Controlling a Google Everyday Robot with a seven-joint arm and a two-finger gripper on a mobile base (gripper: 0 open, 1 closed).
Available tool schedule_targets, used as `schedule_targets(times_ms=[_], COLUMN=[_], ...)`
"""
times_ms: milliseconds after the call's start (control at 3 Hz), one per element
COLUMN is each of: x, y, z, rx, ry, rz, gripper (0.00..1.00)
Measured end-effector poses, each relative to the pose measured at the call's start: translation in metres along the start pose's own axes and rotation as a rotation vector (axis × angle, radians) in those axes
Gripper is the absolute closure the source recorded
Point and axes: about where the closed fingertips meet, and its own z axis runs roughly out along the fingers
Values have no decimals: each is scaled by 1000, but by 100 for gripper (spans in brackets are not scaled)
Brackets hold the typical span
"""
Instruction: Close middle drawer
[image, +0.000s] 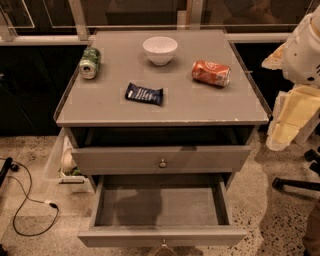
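The middle drawer (160, 206) of the grey cabinet is pulled far out toward me. Its plain grey inside is bare, and its low front panel with a small round knob (164, 244) sits at the bottom edge of the view. The drawer above it (120, 160) stands out a little and has its own knob (162, 163). My arm, white and pale yellow, hangs at the right edge. Its gripper (287, 125) is beside the cabinet's right side, clearly higher than the top, well away from the open drawer and touching nothing.
On the cabinet top (200, 107) lie a green can (90, 62), a white bowl (160, 50), an orange can (211, 73) and a dark blue snack packet (144, 93). A clear plastic bin (62, 160) stands left of the cabinet. A cable (25, 200) lies on the floor and a chair base (300, 182) stands at the right.
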Motion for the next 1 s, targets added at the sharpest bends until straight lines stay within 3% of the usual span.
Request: schedule_targets(times_ms=[333, 667, 1000], x=[0, 13, 34], y=[0, 12, 45], z=[0, 12, 45], rx=[0, -31, -96], ry=[0, -14, -52], rz=[0, -14, -12], gripper=[0, 0, 0])
